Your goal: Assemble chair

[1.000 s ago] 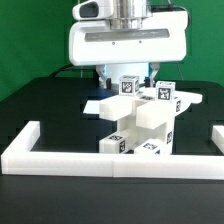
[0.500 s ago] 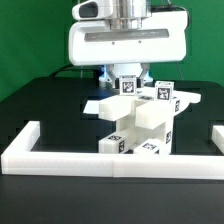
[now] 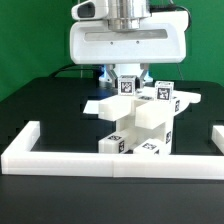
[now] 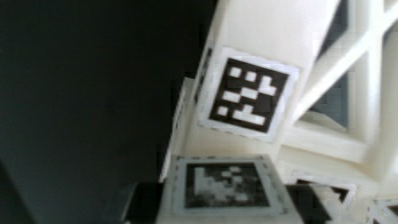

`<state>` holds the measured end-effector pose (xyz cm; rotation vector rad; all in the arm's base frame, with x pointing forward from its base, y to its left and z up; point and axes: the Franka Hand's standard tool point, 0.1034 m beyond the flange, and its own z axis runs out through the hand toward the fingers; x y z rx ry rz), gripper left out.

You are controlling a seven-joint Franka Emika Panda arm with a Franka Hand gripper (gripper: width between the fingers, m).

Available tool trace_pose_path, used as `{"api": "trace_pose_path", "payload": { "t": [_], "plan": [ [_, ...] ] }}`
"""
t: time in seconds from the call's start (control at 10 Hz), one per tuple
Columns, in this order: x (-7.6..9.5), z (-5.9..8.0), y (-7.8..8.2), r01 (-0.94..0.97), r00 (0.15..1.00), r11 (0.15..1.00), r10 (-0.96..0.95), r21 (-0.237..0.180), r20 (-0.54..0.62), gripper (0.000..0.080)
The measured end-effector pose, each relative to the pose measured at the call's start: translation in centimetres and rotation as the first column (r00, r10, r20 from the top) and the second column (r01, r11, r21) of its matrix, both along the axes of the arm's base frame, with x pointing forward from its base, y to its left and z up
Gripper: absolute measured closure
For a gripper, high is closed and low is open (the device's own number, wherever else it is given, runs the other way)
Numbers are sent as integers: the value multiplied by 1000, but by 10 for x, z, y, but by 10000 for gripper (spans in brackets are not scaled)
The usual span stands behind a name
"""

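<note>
The chair (image 3: 141, 126) is a blocky white stack of tagged blocks and slabs standing just behind the front wall. At its top a tagged white post (image 3: 128, 86) stands upright. My gripper (image 3: 128, 78) comes straight down from above and is shut on that post, one finger on each side. In the wrist view the dark fingers (image 4: 151, 200) press against both sides of the post's tagged end (image 4: 224, 186). Beyond it a long white part of the chair with a tag (image 4: 249, 96) runs away from the camera. Another tagged block (image 3: 163, 94) sits on the exterior view's right of the post.
A low white border wall (image 3: 110, 163) runs along the front and turns back at both ends. The black table (image 3: 40, 105) lies around the structure. A flat white slab (image 3: 98, 105) sticks out from the stack toward the exterior view's left.
The jaws have shut on the tagged post; one second ago they stood apart around it. The arm and the chair have stayed in place.
</note>
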<state>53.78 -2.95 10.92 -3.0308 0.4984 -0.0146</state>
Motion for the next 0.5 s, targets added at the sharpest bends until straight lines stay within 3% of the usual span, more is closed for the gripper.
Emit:
{"api": "trace_pose_path", "payload": {
  "t": [0.5],
  "plan": [
    [0,0,1,339,941,941,-338,5,-25,525]
  ]
}}
